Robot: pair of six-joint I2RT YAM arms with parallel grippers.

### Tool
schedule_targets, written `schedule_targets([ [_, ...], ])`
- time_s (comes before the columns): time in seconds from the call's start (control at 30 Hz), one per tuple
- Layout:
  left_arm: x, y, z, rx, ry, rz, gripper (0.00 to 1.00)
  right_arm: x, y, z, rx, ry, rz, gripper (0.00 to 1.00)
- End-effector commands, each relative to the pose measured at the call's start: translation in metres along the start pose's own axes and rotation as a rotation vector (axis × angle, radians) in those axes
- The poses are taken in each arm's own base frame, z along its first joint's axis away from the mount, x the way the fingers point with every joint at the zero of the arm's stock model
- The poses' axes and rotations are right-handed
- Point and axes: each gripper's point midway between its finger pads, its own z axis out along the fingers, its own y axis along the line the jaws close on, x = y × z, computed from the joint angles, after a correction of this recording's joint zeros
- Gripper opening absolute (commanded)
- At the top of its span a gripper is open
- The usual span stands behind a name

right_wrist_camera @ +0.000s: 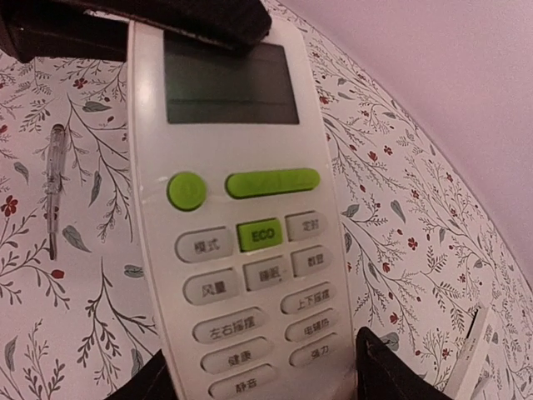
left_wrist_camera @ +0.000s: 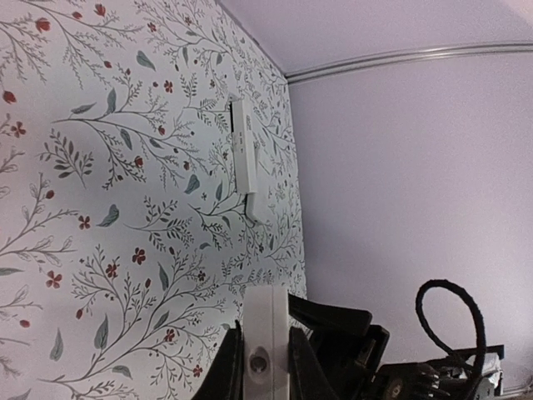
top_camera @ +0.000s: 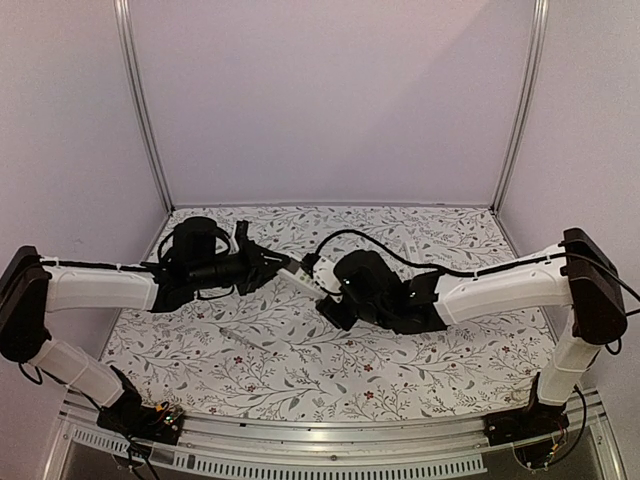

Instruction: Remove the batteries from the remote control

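The remote control (right_wrist_camera: 241, 233), white with green buttons and a dark screen, is held in the air between both arms, button side toward the right wrist camera. My left gripper (left_wrist_camera: 266, 367) is shut on one narrow end of the remote control (left_wrist_camera: 266, 333). My right gripper (right_wrist_camera: 258, 375) has a finger (right_wrist_camera: 391, 371) against each long edge of the other end, closing on it. From above, the remote control (top_camera: 300, 280) bridges the left gripper (top_camera: 272, 265) and the right gripper (top_camera: 330, 298) over the middle of the table. The batteries are hidden.
A second white remote (left_wrist_camera: 244, 154) lies on the floral tablecloth near the back wall, with a loose white piece (left_wrist_camera: 256, 204) at its end. A slim clear-handled screwdriver (right_wrist_camera: 54, 183) lies on the cloth (top_camera: 245, 340) in front of the left arm.
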Motion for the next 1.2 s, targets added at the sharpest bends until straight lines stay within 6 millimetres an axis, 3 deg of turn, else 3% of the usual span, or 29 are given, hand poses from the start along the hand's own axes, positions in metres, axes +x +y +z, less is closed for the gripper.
schedule_targets([
  [0.0,-0.007,-0.011,-0.007,0.037,-0.028,-0.001,0.00,-0.004,-0.005,0.006,0.119,0.000,-0.031,0.61],
  [0.37,-0.007,-0.008,-0.009,0.025,-0.030,-0.020,0.00,-0.011,-0.016,0.006,0.295,-0.021,-0.058,0.50],
  [0.53,-0.006,-0.005,-0.009,0.018,-0.031,-0.025,0.02,-0.010,-0.016,0.006,0.329,-0.020,-0.092,0.27],
  [0.73,-0.005,-0.001,-0.011,0.021,-0.022,-0.026,0.32,-0.012,-0.018,0.003,0.337,-0.024,-0.074,0.00],
  [0.97,-0.007,0.008,-0.021,-0.024,-0.024,0.022,0.87,-0.019,-0.009,-0.001,0.195,-0.060,0.005,0.00],
  [1.1,-0.020,0.012,-0.042,-0.085,-0.096,0.119,0.95,-0.015,-0.015,0.001,0.028,-0.058,0.146,0.00],
  [1.17,-0.028,0.000,-0.053,-0.066,-0.127,0.236,0.97,-0.015,-0.017,-0.002,-0.125,-0.068,0.233,0.00],
])
